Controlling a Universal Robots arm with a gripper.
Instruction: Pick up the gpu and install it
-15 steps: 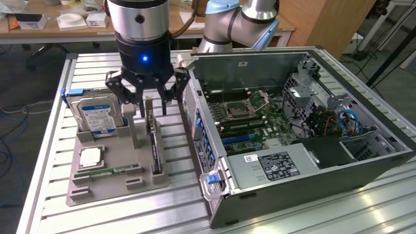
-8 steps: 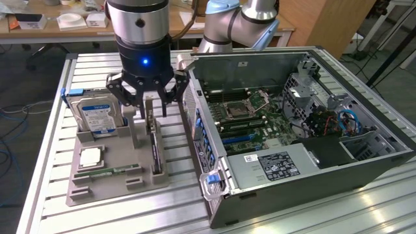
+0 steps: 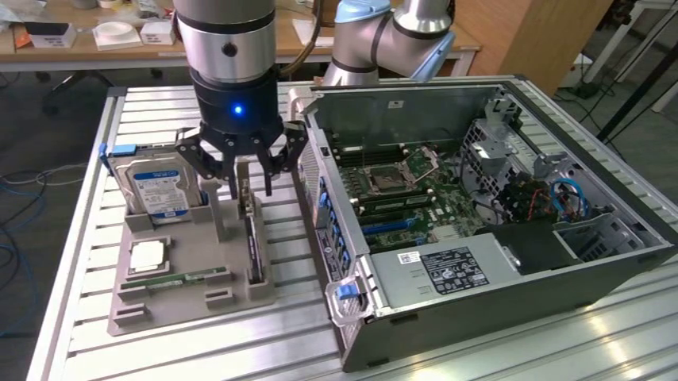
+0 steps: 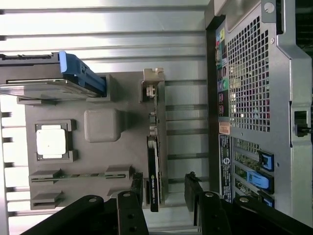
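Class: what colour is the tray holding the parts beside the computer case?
The tray is grey; the exterior view shows it best.

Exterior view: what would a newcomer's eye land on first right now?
The black end effector hangs open right over the gpu, which stands on edge in the grey holder tray at the exterior view's left. At the exterior view's right, the open computer case lies on its side with its motherboard exposed.

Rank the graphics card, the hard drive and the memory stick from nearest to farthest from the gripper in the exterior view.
1. Graphics card, upright in the tray, right beneath the gripper.
2. Hard drive, standing toward the exterior view's left.
3. Memory stick, on edge at the tray's opposite end.
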